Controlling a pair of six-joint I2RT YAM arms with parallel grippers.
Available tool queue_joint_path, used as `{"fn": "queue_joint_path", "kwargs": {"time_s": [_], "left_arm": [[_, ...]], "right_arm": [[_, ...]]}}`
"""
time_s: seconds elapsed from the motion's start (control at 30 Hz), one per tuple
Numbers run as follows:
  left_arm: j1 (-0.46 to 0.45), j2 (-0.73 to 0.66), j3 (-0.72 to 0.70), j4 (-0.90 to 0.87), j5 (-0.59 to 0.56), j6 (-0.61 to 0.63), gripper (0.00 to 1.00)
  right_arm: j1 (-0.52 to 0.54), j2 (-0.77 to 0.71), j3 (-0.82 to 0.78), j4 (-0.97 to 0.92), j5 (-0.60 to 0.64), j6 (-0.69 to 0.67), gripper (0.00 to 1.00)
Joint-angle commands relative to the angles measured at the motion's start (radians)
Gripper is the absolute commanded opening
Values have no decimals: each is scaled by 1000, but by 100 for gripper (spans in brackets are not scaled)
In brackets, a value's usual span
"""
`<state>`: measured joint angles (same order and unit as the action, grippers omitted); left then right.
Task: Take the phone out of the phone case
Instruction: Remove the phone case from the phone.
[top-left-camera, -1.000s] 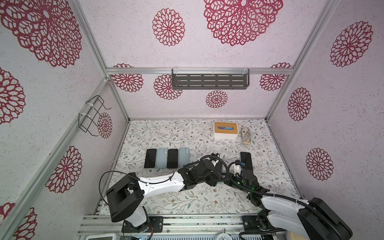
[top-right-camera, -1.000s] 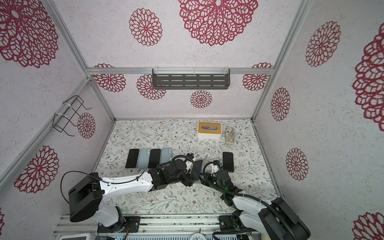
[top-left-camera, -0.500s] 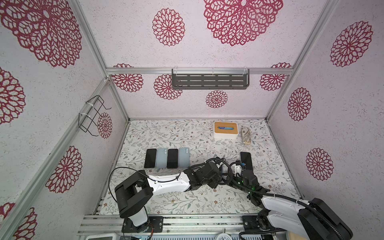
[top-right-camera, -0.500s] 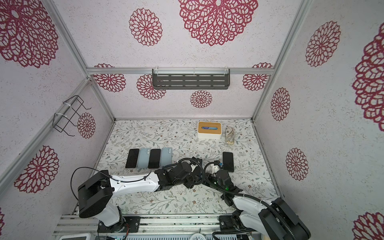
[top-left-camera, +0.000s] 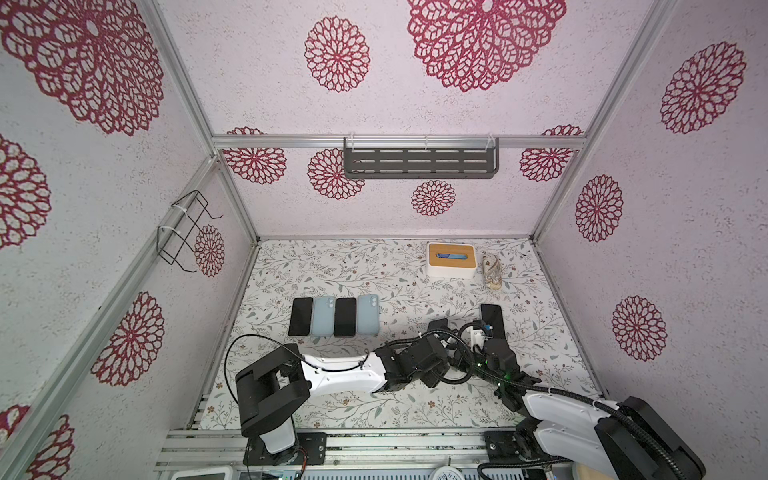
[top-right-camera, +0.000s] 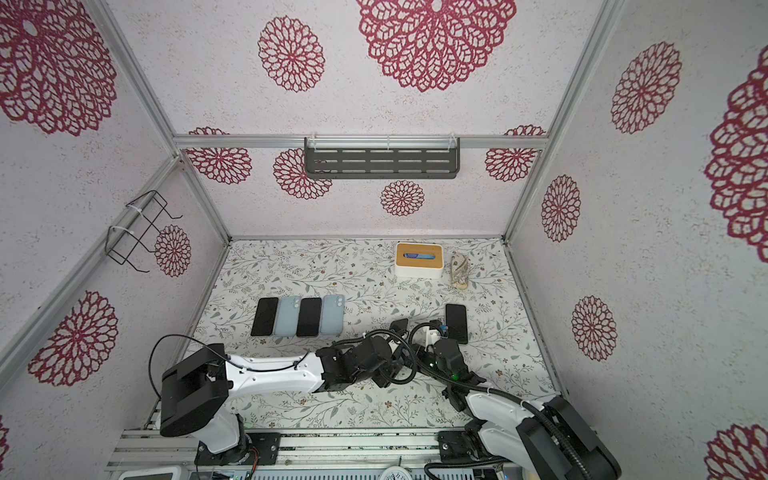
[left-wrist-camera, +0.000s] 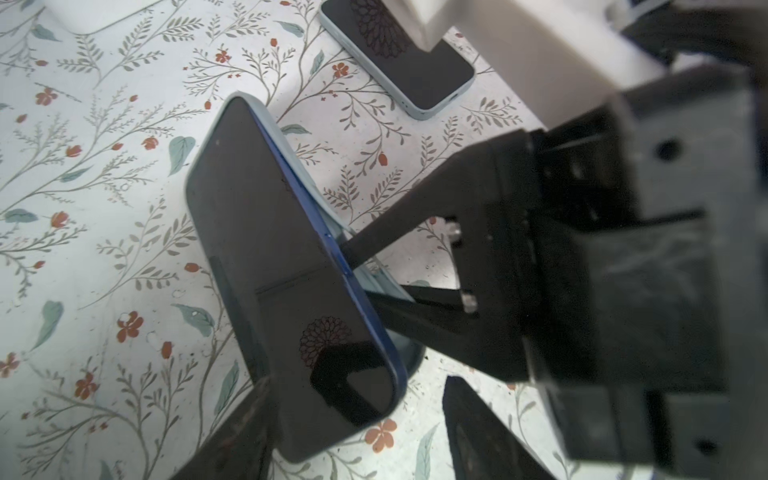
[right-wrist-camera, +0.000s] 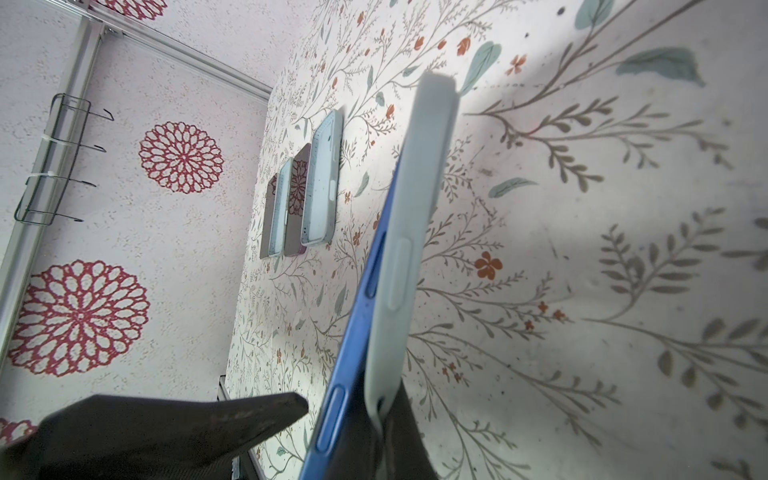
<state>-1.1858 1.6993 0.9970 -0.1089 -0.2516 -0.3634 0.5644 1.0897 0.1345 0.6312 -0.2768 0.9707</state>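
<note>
The left hand (left-wrist-camera: 355, 395), just right of a row of dark phones and pale blue cases (top-left-camera: 345, 316) lying side by side, is spread astride one short end of the phone (left-wrist-camera: 270, 232). One of its fingers overlaps a corner of the dark screen, and the other stands clear of the blue rim with bare surface (top-left-camera: 374, 270) showing between. The phone is at the front middle of the surface, between the two hands and tilted up. Its end by the hands is lifted out of the pale phone case (right-wrist-camera: 419, 187), while the other end sits in it. The right hand (left-wrist-camera: 357, 272) is pressed together on the case's long side, one finger at the phone's blue rim and the other behind the case. Just beyond it another cased phone (top-left-camera: 491, 320) lies flat, screen up.
</note>
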Motion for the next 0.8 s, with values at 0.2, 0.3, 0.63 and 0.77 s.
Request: {"fn": "queue_joint_path", "kwargs": {"time_s": [0.2,0.3,0.63,0.77], "left_arm": [[-27,14,31,-12,-252,62,50],[-36,19,24,25,-250,90,43],[-67,13,-19,154,-238,155,14],[-71,-14,-45,188,-248,161,8]], "right_arm": [[-5,-30,23,138,-38,22,0],[-6,-31,15,158,-44,34,0],[-8,-54,6,172,-55,66,0],[-12,-68,9,142,-51,63,0]]}}
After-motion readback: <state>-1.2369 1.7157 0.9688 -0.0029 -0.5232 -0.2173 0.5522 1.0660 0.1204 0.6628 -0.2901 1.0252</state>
